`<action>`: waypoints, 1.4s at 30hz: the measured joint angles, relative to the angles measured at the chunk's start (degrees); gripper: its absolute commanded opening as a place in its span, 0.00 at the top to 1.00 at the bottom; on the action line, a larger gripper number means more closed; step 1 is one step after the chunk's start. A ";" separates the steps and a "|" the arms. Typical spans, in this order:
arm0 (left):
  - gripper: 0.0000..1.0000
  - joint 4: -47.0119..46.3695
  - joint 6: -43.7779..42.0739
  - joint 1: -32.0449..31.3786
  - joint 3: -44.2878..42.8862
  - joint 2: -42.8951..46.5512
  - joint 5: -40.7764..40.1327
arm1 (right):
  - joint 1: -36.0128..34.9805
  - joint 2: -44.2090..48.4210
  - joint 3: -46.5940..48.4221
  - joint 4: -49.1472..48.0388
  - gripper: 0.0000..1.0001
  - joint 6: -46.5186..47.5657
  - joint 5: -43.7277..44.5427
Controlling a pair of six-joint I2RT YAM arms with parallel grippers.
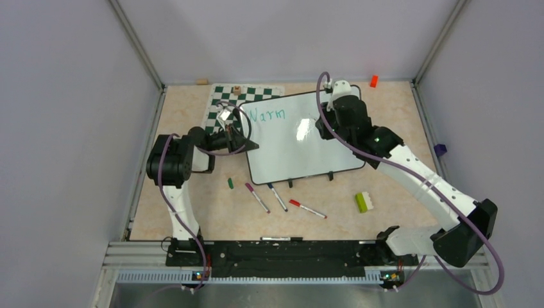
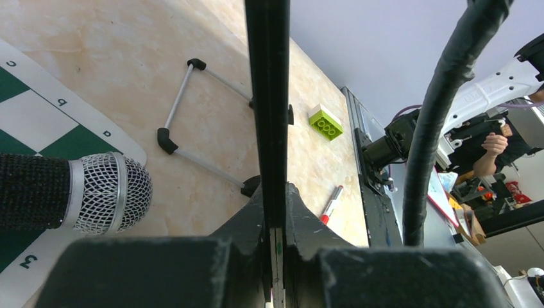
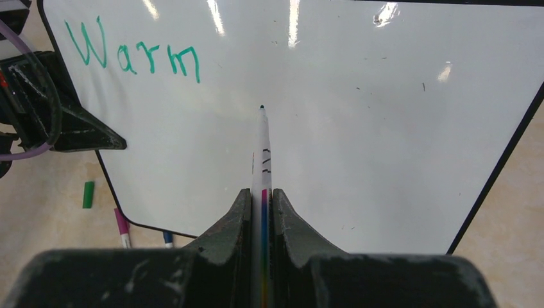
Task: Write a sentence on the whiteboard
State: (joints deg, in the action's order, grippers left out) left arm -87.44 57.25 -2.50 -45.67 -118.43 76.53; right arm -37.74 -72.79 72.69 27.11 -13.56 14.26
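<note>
The whiteboard [image 1: 301, 151] lies tilted on the table, with the sentence [image 1: 266, 115] standing as the single teal word "Warm" [image 3: 135, 54] at its top left. My left gripper [image 1: 247, 142] is shut on the board's left rim, which runs edge-on [image 2: 268, 96] between its fingers [image 2: 274, 208]. My right gripper [image 1: 323, 124] hovers over the board's middle, shut on a white marker [image 3: 262, 160]. The marker's teal tip points at bare board below and to the right of "Warm". The tip does not touch the surface.
A green-and-white chess mat [image 1: 221, 102] lies behind the left gripper. In front of the board are a green cap [image 1: 230, 183], purple [image 1: 256, 197], blue [image 1: 277, 197] and red [image 1: 306, 208] markers, and a green brick [image 1: 363, 202]. An orange piece [image 1: 373, 81] sits at the back.
</note>
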 measured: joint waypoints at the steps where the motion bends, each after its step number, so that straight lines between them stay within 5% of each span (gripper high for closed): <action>1: 1.00 -0.02 -0.17 0.09 0.37 0.31 -0.11 | 0.02 0.00 -0.02 -0.04 1.00 0.00 0.04; 42: 1.00 -0.02 -0.07 0.26 0.33 0.52 0.13 | 2.62 -12.81 11.89 2.86 1.00 2.10 -3.23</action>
State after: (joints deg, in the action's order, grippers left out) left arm -87.46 57.19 -2.24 -45.34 -117.91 76.66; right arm -35.11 -85.60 84.58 29.98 -11.46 11.03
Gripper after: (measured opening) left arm 0.091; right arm 0.097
